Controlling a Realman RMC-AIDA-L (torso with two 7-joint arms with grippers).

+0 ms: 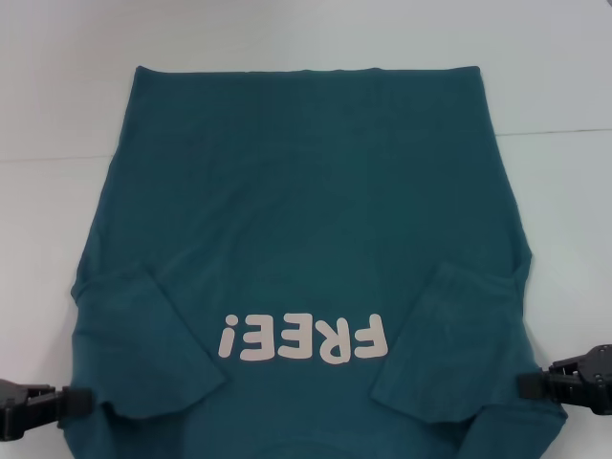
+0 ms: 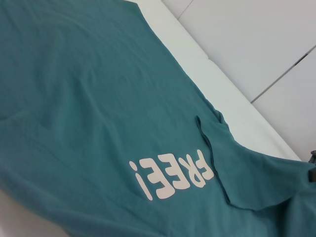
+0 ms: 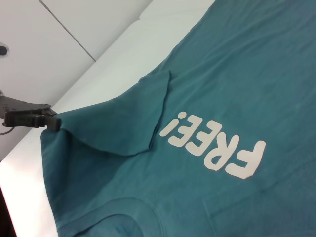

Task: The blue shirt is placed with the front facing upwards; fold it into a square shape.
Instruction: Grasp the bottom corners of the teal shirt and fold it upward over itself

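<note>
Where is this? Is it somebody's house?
Probably not a house; it looks like a robot test lab. A blue shirt lies spread on a plain white table, with the left gripper and right gripper at its sides.

Left hand (image 3: 49,121) on blue shirt (image 3: 222,79)

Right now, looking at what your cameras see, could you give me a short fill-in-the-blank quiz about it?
1. The blue shirt lies flat with both sleeves folded ____ over its body.
2. The pale print on the chest spells ____.
3. The left hand and the right hand sit at the shirt's two ____ edges.

Missing words: inward; FREE!; side
</note>
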